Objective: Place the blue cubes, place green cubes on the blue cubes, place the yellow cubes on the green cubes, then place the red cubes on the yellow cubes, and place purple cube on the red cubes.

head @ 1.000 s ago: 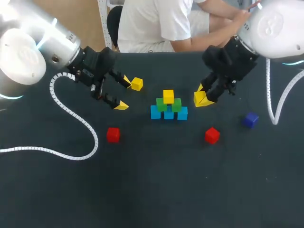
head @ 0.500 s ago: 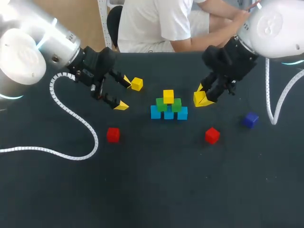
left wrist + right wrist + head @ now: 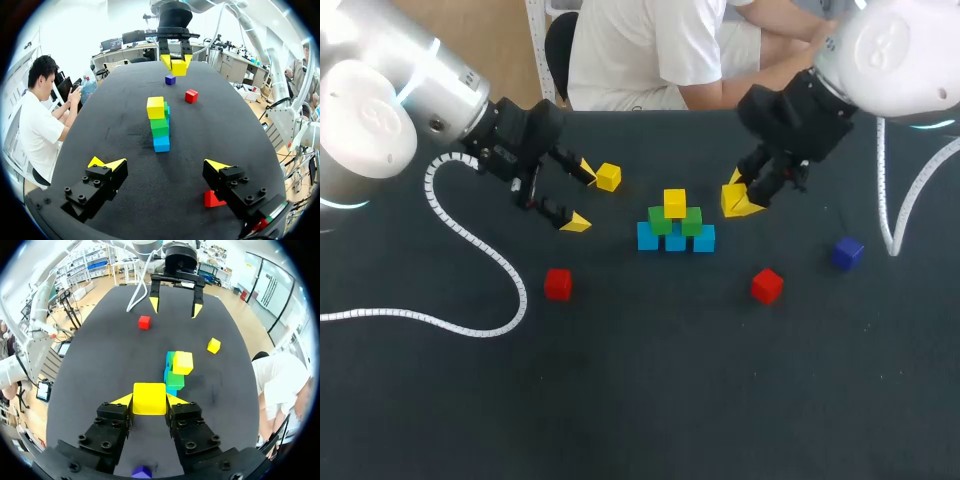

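Your right hand is clamped on a yellow cube, with one finger flat on each of two opposite faces. The cube appears lifted off the bench, at about 2 o'clock from the stack in the head view.

The stack shows blue at the base, green above, and one yellow top cube sitting centred on the greens. By my reading that leaves little bare green, so pick your landing spot before you descend. I cannot tell from these views how much room there is beside the top cube.

Come in from above, not from the side. Hold the cube's faces square with the stack and lower it slowly until it bears fully, then part the fingers. Lift straight up afterwards so the tips don't drag the pile.

Your left hand sits at about 10 o'clock from the stack, fingers apart and empty, with a spare cube just beside one tip. Keep that arm out of the way.
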{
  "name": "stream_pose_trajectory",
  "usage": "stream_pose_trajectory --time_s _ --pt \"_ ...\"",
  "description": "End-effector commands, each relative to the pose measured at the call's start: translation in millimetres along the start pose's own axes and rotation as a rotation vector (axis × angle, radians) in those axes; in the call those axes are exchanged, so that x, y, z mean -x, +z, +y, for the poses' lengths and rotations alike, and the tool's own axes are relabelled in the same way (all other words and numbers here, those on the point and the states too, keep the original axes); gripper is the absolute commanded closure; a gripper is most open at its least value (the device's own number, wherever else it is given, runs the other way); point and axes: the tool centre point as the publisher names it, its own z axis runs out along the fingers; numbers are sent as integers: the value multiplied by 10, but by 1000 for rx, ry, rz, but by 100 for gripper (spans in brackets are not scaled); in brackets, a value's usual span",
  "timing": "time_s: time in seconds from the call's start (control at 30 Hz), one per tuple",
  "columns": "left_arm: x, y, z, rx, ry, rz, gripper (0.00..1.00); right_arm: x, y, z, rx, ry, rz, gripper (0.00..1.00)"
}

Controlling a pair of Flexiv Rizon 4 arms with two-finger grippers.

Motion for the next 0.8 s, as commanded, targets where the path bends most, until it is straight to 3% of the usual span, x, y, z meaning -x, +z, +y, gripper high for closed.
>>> stream_pose_trajectory --time_s 0.03,0.8 --pt "0 0 14 -4 0 3 0 116 54 63 -2 -2 8 100" --pt "0 0 14 -4 0 3 0 94 417 -200 47 52 32 100"
